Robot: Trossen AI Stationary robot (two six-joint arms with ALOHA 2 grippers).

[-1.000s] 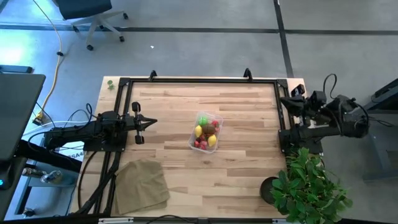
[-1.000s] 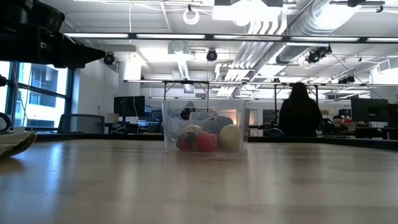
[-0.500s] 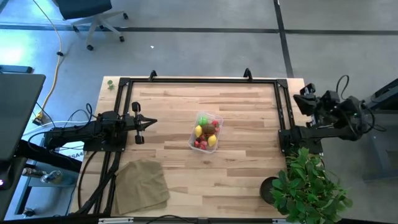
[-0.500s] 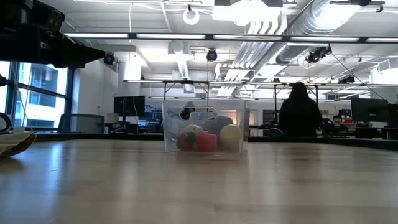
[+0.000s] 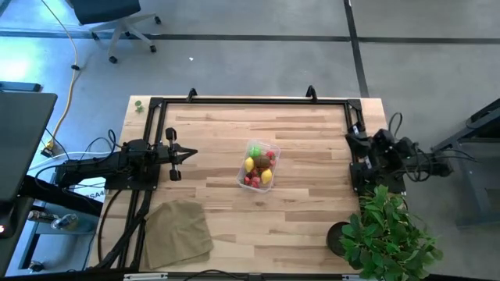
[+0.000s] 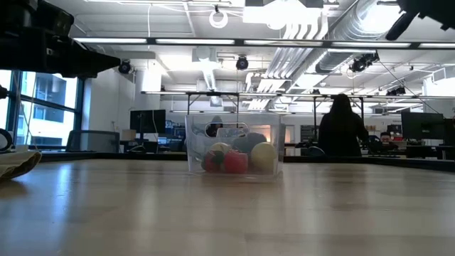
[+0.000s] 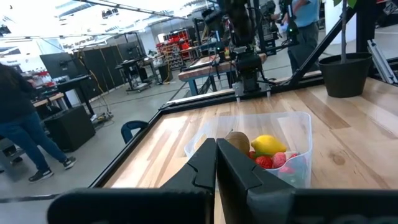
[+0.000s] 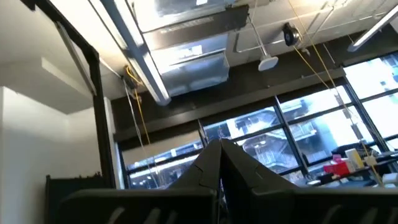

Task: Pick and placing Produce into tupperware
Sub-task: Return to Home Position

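Though the tupperware stands plain in the middle of the surface, its load of produce is only partly open to the eye. From above I can pick out a green ball at the far end, a yellow lemon beside it, a second lemon and some red berries at the near end. The kiwi shows both from above and from the left wrist, tucked against a lemon. From table height the clear wall blurs the fruits into a few round shapes, and the lower ones are covered by those in front. The left gripper hangs over the left part of the surface, well apart from the tub and pointing at it, its fingers pressed together on nothing. The right gripper is folded back at the right edge, near the potted plant; it points up toward the ceiling with its fingers likewise closed and empty. A tan cloth lies crumpled at the near left corner, partly cut off at table height. Beyond the surface a person stands turned away.
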